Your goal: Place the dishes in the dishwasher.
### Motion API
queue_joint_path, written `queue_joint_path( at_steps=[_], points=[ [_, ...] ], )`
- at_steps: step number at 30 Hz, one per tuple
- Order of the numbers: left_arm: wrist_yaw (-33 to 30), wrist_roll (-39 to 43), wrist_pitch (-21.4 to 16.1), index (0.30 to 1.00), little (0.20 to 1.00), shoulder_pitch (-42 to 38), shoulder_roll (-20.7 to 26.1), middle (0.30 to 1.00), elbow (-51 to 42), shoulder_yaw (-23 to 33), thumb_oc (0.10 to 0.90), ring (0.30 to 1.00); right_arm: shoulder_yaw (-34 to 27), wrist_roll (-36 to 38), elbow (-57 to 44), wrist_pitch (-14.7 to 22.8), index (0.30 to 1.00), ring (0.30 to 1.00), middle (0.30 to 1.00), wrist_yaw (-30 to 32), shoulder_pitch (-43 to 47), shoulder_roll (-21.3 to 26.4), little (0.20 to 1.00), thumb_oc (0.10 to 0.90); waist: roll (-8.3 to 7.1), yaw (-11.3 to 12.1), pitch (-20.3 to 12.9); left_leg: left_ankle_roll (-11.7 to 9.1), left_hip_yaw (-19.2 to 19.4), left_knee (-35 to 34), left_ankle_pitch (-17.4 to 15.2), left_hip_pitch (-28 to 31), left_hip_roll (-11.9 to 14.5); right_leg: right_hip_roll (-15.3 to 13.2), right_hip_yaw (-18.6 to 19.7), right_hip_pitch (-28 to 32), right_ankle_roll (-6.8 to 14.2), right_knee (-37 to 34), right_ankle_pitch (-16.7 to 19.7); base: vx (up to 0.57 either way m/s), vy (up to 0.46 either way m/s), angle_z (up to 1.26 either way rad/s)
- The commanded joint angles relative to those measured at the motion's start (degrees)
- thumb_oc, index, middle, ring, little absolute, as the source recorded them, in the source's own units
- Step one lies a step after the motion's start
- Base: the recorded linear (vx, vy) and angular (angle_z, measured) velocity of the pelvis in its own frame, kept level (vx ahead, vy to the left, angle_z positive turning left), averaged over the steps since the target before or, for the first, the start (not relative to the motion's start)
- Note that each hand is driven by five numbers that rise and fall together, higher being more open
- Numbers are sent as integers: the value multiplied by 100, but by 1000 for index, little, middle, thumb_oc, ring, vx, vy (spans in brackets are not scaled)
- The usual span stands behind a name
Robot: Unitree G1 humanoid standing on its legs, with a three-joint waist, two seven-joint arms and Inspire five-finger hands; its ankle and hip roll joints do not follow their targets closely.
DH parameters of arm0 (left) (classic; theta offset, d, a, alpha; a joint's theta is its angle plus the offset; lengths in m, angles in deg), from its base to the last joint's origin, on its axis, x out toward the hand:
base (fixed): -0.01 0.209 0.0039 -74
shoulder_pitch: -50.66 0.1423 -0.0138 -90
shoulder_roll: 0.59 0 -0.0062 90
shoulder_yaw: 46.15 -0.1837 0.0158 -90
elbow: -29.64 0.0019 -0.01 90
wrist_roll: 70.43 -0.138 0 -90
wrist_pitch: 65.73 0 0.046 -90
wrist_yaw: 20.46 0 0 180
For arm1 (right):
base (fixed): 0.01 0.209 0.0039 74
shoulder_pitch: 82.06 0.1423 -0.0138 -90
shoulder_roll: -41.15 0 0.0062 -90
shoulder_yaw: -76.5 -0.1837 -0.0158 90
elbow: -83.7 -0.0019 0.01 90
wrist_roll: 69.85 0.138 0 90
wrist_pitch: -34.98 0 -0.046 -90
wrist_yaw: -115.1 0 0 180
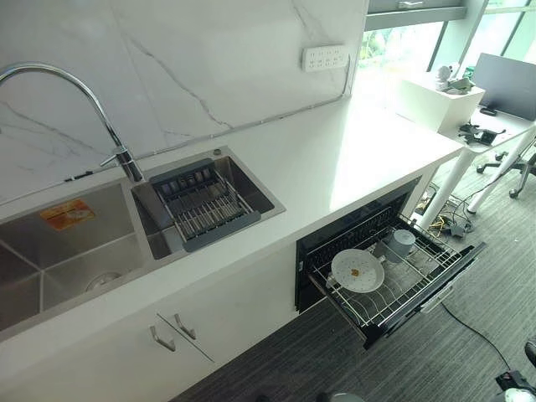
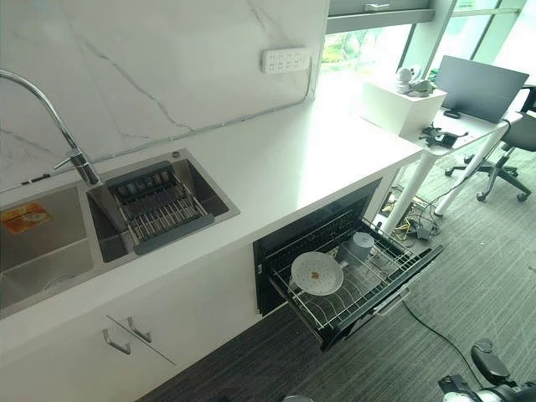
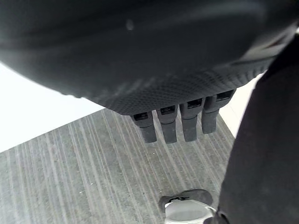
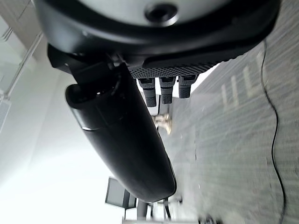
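The dishwasher (image 1: 352,230) under the white counter stands open, its wire rack (image 1: 419,280) pulled out over the floor. A white plate (image 1: 358,270) with a small brown spot lies in the rack, and a grey cup (image 1: 400,244) stands just behind it. In the left wrist view my left hand (image 3: 140,56) hangs over the grey floor with straight fingers (image 3: 170,123) and holds nothing. My right hand (image 4: 159,28) also hangs free above the floor, its thumb (image 4: 126,140) and fingers straight and empty.
A double sink (image 1: 75,251) with a curved tap (image 1: 84,92) is set in the counter to the left; a dark drainer basket (image 1: 201,205) sits in its right basin. A white desk (image 1: 494,126) with a monitor and an office chair (image 1: 515,163) stand at the far right.
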Motion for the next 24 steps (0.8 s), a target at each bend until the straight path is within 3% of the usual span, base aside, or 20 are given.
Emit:
queue_joint_path(
  at_steps=[1,5,7,8,11,16,20,21,24],
  points=[
    [30,148,-269,900,900,-541,16,900,-268,-168,800,900,89,-609,-370,656,900,900,900,264,851,551,900,800,127,100,594,-159,-207,440,-1139,317,169,8,-257,638,215,-57,-639,0,0,0],
    [-180,112,-105,900,900,-583,62,900,-467,-405,800,900,541,-1256,-297,-74,900,900,900,-109,895,673,900,800,104,152,866,-113,-209,440,-1162,313,65,-67,-349,585,80,277,-869,-37,-12,9],
    [-70,373,-24,900,900,-578,41,900,-491,-420,800,900,949,-1379,10,-325,900,900,900,-386,1079,693,900,800,181,200,932,-149,-258,440,-1067,164,72,-30,-375,478,68,169,-768,-150,-3,0],
    [42,296,-128,900,900,-588,21,900,-476,-435,800,900,1191,-1517,127,-284,900,900,900,-446,1189,724,900,800,236,222,975,-194,-284,440,-1033,93,100,3,-380,485,108,38,-695,-155,-6,-8],
    [-48,132,-364,900,900,-688,48,900,-579,-539,800,900,1692,-1719,29,-699,900,900,900,-900,1569,1089,900,800,296,270,1014,-238,-281,440,-954,-304,148,-53,-393,118,186,-56,-622,-194,4,6],
    [-101,239,-156,900,900,-810,231,900,-531,-533,800,900,1963,-1464,330,-705,900,900,900,-1223,1999,1225,900,800,228,480,1371,-159,-302,564,-886,-513,-38,-220,-496,-277,-49,931,-1056,-33,-46,5],
    [163,68,-200,900,900,-723,253,900,-424,-446,800,900,2256,-1376,498,-849,900,900,900,-1371,2630,1454,900,800,465,617,1469,-237,-391,440,-738,-648,-8,-129,-555,-333,38,612,-872,-23,66,17],
    [191,149,-266,900,900,-821,305,900,-409,-498,800,900,2362,-1234,475,-908,900,900,900,-1415,2949,1635,900,800,500,660,1520,-243,-383,440,-670,-869,16,-158,-544,-630,63,650,-838,-279,57,-8],
    [210,141,-291,900,900,-973,353,900,-394,-517,800,900,2504,-1206,468,-895,900,900,900,-1451,3302,1787,900,800,358,796,1653,-189,-458,517,-725,-999,-178,-354,-498,-1007,3,1436,-1209,-39,-33,-12]
  ],
)
